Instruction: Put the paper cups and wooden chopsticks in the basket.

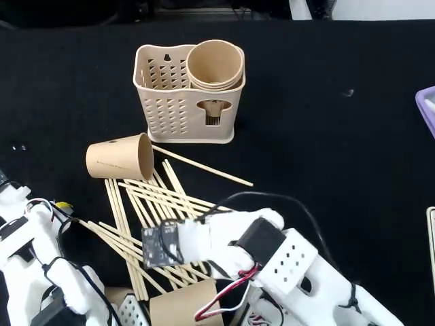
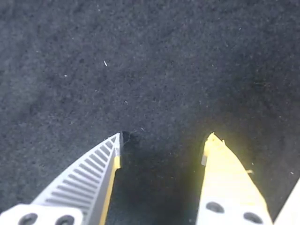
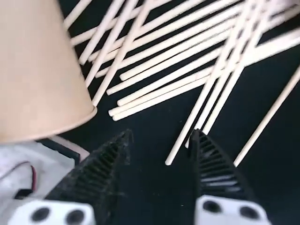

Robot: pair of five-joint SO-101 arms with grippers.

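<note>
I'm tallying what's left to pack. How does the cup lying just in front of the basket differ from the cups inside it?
The stacked cups stand upright, mouths up, inside the basket; the tipped cup lies on its side on the black table. The stacked cups are several, nested together; the tipped cup is single and outside the basket. Both are plain tan paper cups.
</note>
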